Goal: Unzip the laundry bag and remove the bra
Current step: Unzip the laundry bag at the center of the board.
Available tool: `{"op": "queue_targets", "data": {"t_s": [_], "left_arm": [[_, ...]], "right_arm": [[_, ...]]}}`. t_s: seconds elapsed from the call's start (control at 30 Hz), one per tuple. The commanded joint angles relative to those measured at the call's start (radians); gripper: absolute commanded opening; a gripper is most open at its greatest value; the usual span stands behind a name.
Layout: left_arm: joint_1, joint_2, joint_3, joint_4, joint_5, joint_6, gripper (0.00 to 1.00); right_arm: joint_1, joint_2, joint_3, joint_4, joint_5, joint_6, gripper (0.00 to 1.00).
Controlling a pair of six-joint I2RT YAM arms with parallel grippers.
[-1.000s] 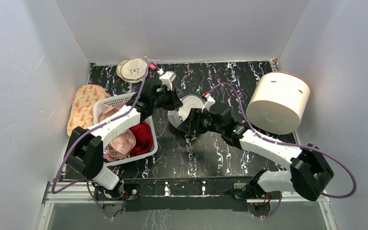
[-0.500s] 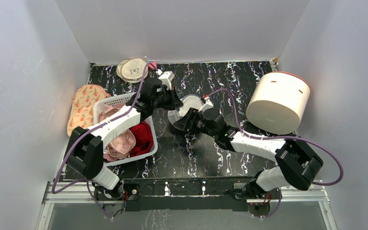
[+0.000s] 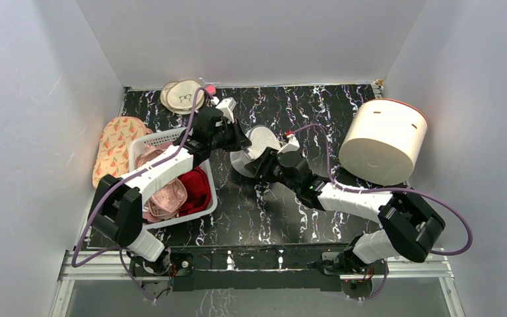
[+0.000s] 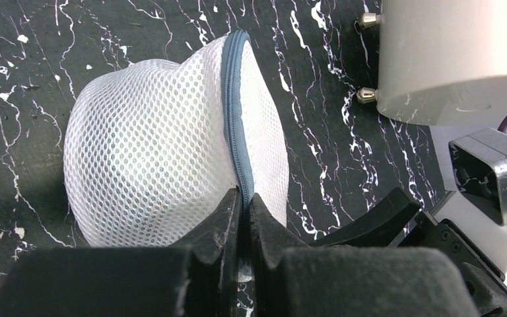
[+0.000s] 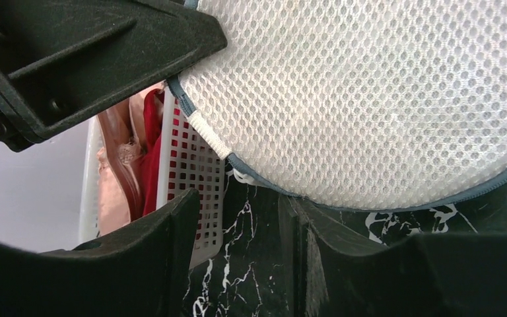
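The laundry bag (image 3: 259,146), a small white mesh dome with a grey-blue zipper rim (image 4: 234,119), is held in the air over mid-table, tilted. My left gripper (image 3: 241,142) is shut on that rim at the bag's left side; in the left wrist view the jaws (image 4: 244,195) pinch the zipper band. My right gripper (image 3: 255,165) is at the bag's near side, open, with only bare table between its fingers (image 5: 237,208); the right fingertip (image 5: 298,210) sits just under the rim of the bag (image 5: 383,99). The bra is hidden.
A white plastic basket (image 3: 146,140) holding pink and red garments stands left of the bag, close to both grippers. A big cream drum (image 3: 383,140) lies at the right. Beige round discs (image 3: 183,96) and a carrot-print pad (image 3: 111,146) lie back left.
My right gripper has narrowed and moved forward, up to the bag's near rim. The left gripper stayed in place, keeping its hold.
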Motion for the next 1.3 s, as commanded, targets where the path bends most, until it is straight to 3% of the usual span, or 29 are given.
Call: {"op": "queue_targets", "data": {"t_s": [0.0,0.23,0.57,1.1,1.27], "left_arm": [[-0.005,-0.018,0.028,-0.02,0.041,-0.018,0.0],[-0.004,-0.014,0.024,-0.005,0.062,-0.011,0.0],[-0.005,-0.004,0.015,0.024,0.104,-0.024,0.0],[-0.004,-0.013,0.007,0.032,0.111,-0.034,0.0],[-0.004,-0.018,0.006,0.033,0.108,-0.032,0.0]], "right_arm": [[-0.001,-0.01,0.04,0.087,0.08,-0.057,0.45],[-0.001,-0.003,0.062,0.085,0.104,-0.12,0.45],[-0.001,0.006,0.05,0.214,0.096,-0.207,0.45],[-0.001,0.038,0.055,0.19,0.235,-0.176,0.33],[-0.001,0.039,0.061,0.18,0.273,-0.192,0.25]]}}
